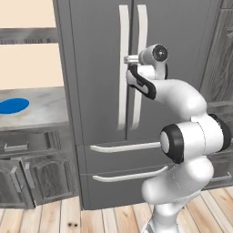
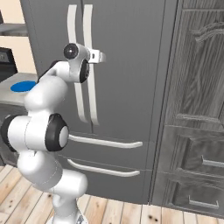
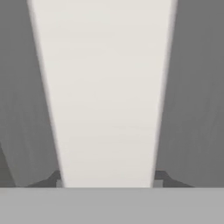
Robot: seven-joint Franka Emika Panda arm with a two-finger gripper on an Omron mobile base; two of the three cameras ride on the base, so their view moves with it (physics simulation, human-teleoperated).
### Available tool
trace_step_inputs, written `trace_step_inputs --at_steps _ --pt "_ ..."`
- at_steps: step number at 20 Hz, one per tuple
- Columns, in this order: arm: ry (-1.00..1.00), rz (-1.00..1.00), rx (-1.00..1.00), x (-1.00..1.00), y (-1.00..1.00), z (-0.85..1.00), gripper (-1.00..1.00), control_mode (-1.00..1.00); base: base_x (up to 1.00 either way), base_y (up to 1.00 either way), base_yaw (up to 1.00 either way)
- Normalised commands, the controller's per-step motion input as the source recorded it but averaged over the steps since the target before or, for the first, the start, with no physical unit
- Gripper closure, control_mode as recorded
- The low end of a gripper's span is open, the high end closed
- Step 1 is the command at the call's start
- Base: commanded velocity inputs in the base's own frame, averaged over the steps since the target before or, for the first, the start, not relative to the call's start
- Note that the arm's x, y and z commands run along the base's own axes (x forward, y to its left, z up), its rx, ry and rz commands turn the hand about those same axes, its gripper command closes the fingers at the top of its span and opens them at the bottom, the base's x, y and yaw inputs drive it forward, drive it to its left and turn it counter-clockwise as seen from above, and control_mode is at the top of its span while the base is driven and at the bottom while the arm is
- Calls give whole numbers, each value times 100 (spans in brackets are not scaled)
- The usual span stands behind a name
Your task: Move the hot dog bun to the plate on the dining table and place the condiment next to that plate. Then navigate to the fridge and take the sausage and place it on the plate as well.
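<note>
Now fridge handle [image 3: 107, 96] between pincer [image 3: 107, 181] fingertips.

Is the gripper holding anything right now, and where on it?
The gripper has its jaws on either side of a fridge door handle, on its upper part; a firm clamp cannot be told yet.

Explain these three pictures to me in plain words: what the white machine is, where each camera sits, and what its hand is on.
The white machine is a robot arm on a driving base, in a simulated kitchen. Two pictures come from cameras behind it, one on each side. They show the arm reaching to a closed grey fridge, with its gripper at one of the two long upright door handles. The third comes from a camera on the hand: that pale handle runs up the middle, a dark fingertip on each side, so the jaws look closed around it. On the counter to the left lies a blue disc.
</note>
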Motion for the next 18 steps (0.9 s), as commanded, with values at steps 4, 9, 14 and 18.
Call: trace_step_inputs --at_steps 4,9,14,18 --pt "0 0 0 -96 -25 4 100 -100 0 0 0" --pt "-4 -3 0 -100 -45 8 100 -100 0 0 0" --pt "-3 -2 0 -100 -53 11 100 -100 0 0 0" --pt "-2 -1 0 -100 -54 14 100 -100 0 0 0"
